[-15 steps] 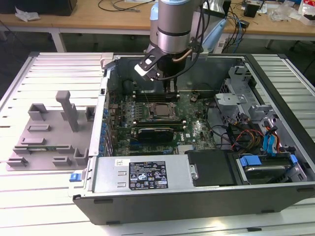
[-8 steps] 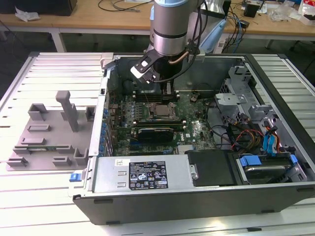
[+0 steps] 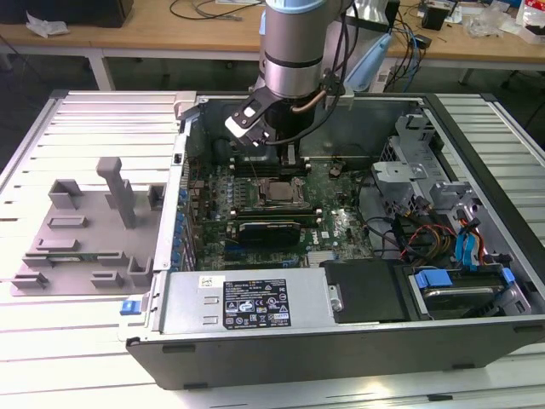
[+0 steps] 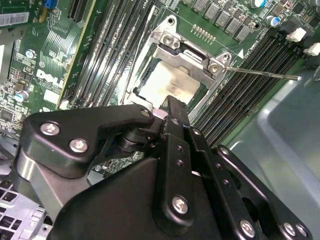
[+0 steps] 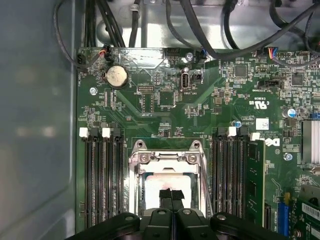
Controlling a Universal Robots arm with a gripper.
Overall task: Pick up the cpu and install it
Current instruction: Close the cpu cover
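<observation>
The cpu (image 3: 274,193), a square chip with a pale silver top, lies flat in the metal socket frame (image 4: 192,54) on the green motherboard inside the open computer case. Both wrist views show it, cpu (image 4: 172,82) and cpu (image 5: 157,182), with the frame's window around it. My gripper (image 5: 170,196) hangs just above the chip with its two black fingertips pressed together and nothing between them. In the exterior view the gripper (image 3: 288,156) sits low in the case, a little behind the socket. Whether the tips touch the chip is hidden.
A thin socket lever (image 4: 262,75) sticks out beside the frame. Memory slots (image 5: 102,175) flank the socket on both sides. Cables and drive bays (image 3: 443,230) crowd the exterior view's right. A grey plastic tray (image 3: 85,230) with upright blocks lies outside the case at the exterior view's left.
</observation>
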